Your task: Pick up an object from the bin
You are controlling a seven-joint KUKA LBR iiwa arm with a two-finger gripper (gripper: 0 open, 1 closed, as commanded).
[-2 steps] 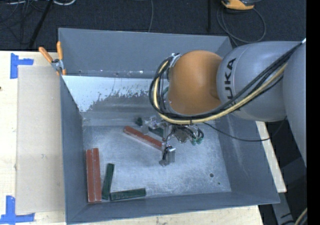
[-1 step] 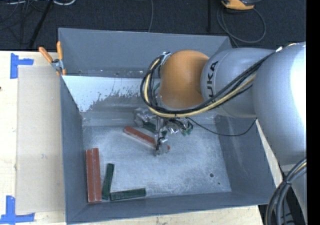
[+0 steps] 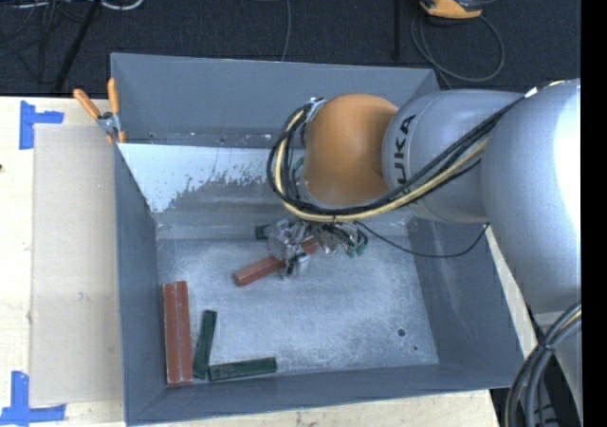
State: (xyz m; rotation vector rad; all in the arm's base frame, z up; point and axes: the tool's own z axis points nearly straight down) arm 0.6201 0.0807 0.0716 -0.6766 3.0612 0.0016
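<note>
My gripper [image 3: 292, 252] hangs low under the orange dome, near the middle of the bin's floor. A reddish-brown stick [image 3: 256, 272] lies slanted there, with its right end running in under the gripper. The gripper is on top of that end and touches or nearly touches it. The dome and cables hide most of the gripper's body.
At the bin's front left lie a long red-brown block [image 3: 175, 332], a dark green block [image 3: 205, 342] leaning beside it, and another dark green block [image 3: 242, 369] lying flat along the front wall. The arm fills the right side above the bin.
</note>
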